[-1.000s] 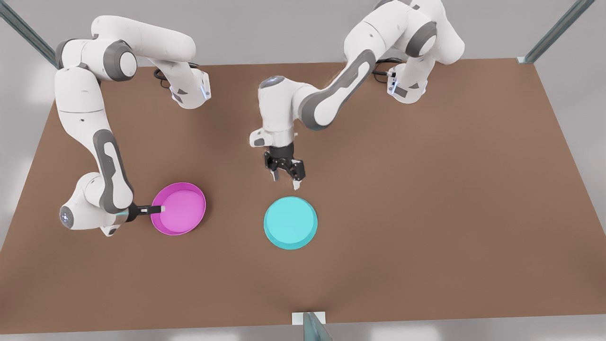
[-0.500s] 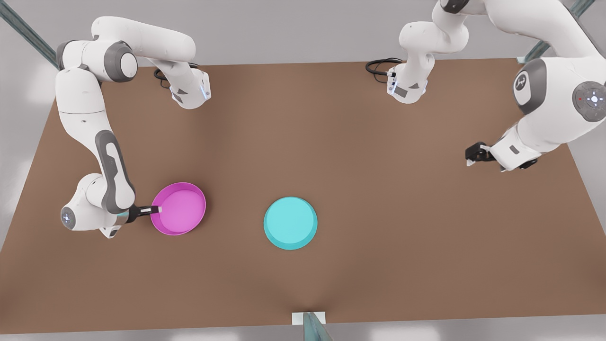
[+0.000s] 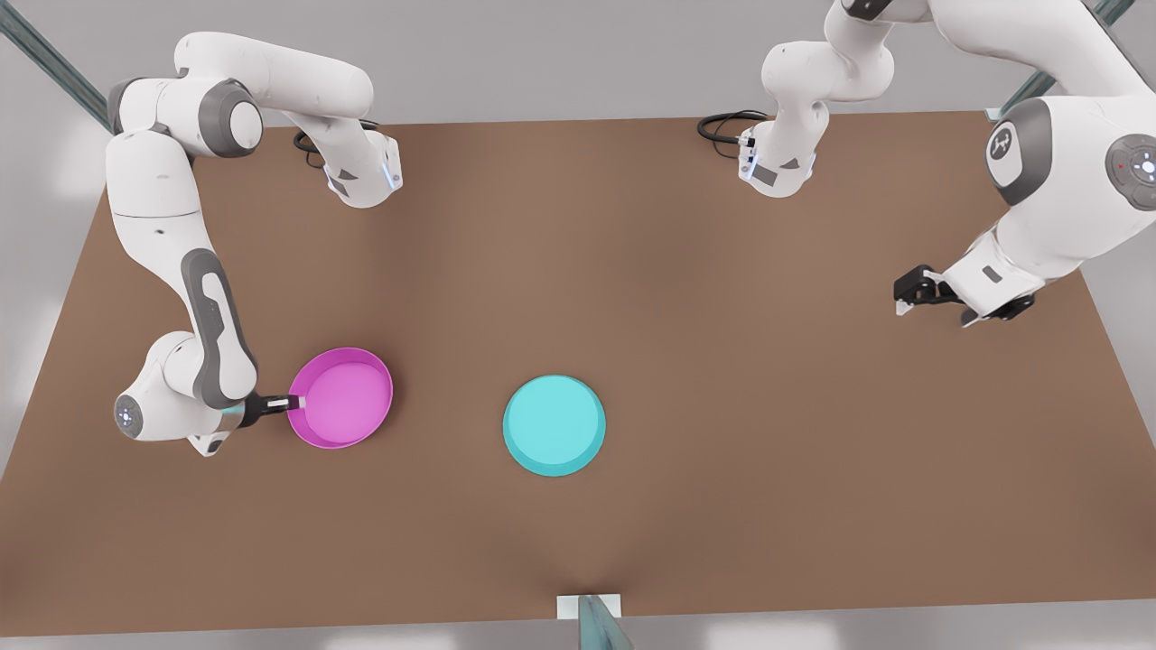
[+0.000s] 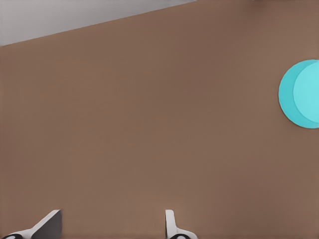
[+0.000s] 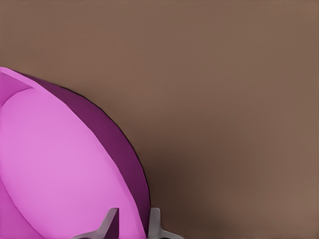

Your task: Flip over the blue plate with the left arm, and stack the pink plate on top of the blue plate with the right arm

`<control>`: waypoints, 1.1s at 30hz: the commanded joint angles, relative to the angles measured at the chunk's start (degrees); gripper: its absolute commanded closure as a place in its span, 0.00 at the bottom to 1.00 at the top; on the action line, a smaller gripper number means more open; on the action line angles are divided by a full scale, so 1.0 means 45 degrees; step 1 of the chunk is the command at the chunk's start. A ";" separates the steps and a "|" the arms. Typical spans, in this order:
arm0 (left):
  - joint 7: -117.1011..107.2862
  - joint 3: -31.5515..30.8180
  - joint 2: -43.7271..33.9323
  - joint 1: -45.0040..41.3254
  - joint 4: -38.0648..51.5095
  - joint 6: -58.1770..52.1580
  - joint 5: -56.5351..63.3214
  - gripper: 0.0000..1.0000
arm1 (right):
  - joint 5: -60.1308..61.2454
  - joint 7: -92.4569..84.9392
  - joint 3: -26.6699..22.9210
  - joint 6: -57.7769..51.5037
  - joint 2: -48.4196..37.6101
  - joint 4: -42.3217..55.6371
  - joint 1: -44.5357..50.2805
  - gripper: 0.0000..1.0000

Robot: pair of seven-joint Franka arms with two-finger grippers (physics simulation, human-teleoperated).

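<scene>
Watching the table (image 3: pixel 686 271) from here, my main worry is the lift: the right arm (image 3: pixel 203 307) has the pink plate (image 3: pixel 348 397) by one edge only, so the dish could pivot or slip out as it rises, and it could come down off-centre on the blue plate (image 3: pixel 553 424). The blue plate lies flat near the middle of the table, plain face up, which I judge to be its underside, so the flip looks done. The pink plate sits well to its left in the front view, rim up, the two well apart. The left arm (image 3: pixel 1048 208) waits at the far right, its left gripper (image 3: pixel 908 296) spread wide over bare table and holding nothing. The right gripper (image 3: pixel 293 401) is at the pink plate's left edge, fingers (image 5: pixel 155 222) narrowed across the rim wall, one inside and one outside; I cannot quite tell whether both pads are pressing.
</scene>
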 commanded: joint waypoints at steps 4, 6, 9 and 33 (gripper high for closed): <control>-0.0020 -0.0019 -0.0001 -0.0001 0.0000 -0.0020 0.0042 0.00 | 0.0000 0.0039 0.0016 0.0176 0.0097 0.0000 0.0001 0.66; -0.0137 -0.0019 -0.0021 -0.0079 0.0000 -0.0059 0.0061 0.00 | 0.0000 0.0039 0.0016 0.0176 0.0097 0.0000 0.0001 0.68; -0.0156 -0.0097 0.0038 -0.0098 0.0000 -0.0020 0.0081 0.00 | 0.0000 0.0039 0.0016 0.0195 0.0116 0.0000 0.0001 0.72; -0.0176 -0.0136 0.0058 -0.0079 -0.0039 -0.0078 0.0022 0.00 | 0.0176 -0.0566 0.0113 0.0059 -0.0059 0.0176 0.0020 0.79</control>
